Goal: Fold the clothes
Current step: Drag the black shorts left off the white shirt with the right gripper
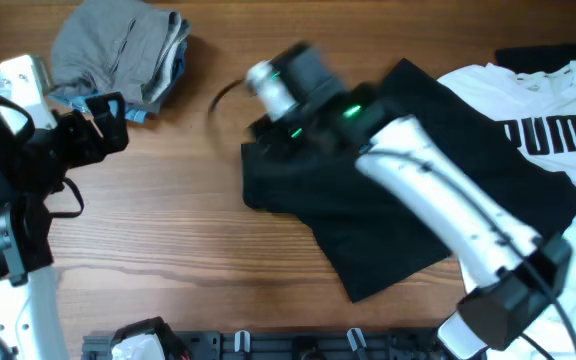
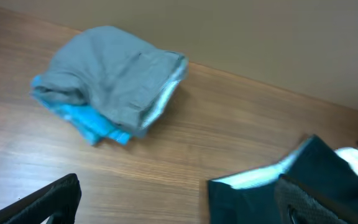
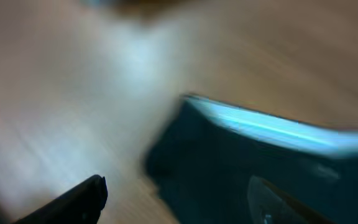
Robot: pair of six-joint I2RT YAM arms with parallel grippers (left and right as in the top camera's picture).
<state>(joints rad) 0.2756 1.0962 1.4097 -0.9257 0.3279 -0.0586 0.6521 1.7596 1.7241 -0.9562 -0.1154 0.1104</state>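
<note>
Overhead first: the black garment [image 1: 368, 240] lies spread on the wooden table [image 1: 168, 230], right of the middle. We only get parts of it because the right arm [image 1: 438, 205] runs diagonally across it. That arm's front end is just motion smear, so no reading its fingers from up here. The white PUMA T-shirt [image 1: 558, 110] is at the right edge, cut off by the frame, with the black piece covering its lower left. The grey and blue pile [image 1: 118, 55] is bunched at top left, well apart from the black piece, and the left gripper [image 1: 103, 125] hovers just below it.

Left wrist: the fingers [image 2: 48, 199] poke in at the bottom corners, spread wide with nothing clamped, so released. Grey cloth lies over the blue, which only peeks out at the pile's lower left. At lower right, a corner of the black garment shows a pale lining edge, partly behind one finger.

Right wrist: pretty blurry all over. The right gripper [image 3: 178, 190] has its fingers parted too, both cut off at the bottom. Between them we see the black garment's edge with a light strip along it. Whether they touch the cloth, we can't tell.
</note>
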